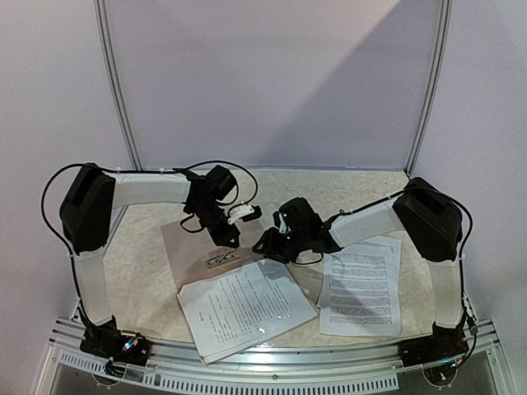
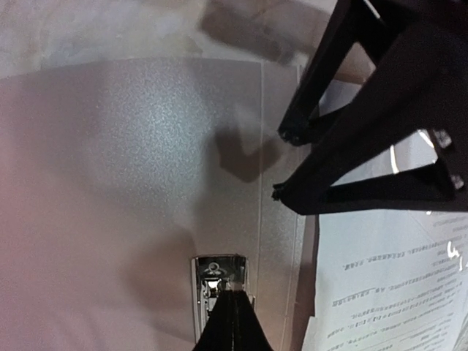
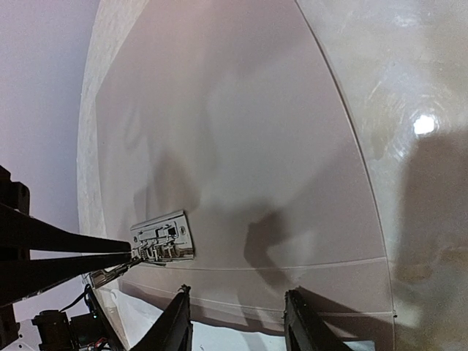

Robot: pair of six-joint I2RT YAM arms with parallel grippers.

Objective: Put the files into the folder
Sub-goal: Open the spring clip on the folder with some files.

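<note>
The folder lay open left of the bench's middle. The left pincer was closed to a point, its tip on the metal clip; whether it pinched the lever I could not tell. The right pincer hung open over the folder's near margin. One stack of files overlapped that margin toward the near edge, long axis slanting. The other stack lay by the near right corner, so the right arm looked nearer both.
</note>
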